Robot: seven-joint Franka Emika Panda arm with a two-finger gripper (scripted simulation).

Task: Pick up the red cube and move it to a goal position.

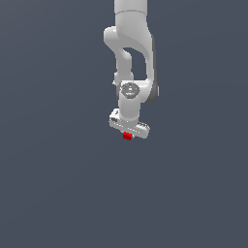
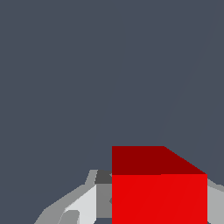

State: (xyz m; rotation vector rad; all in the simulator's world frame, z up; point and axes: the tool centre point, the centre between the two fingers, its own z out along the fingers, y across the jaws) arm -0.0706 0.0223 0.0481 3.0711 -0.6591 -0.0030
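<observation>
The red cube (image 1: 127,136) is a tiny bright red block right under the white gripper (image 1: 128,134), near the middle of the exterior view. In the wrist view the red cube (image 2: 159,194) fills the space between the grey-white fingers (image 2: 83,205), which press on both of its sides. The gripper is shut on the cube. The white arm (image 1: 131,53) comes down from the top of the exterior view. The fingertips are hidden behind the cube in the exterior view.
A plain dark grey-blue surface (image 1: 53,184) fills both views. No goal marker shows.
</observation>
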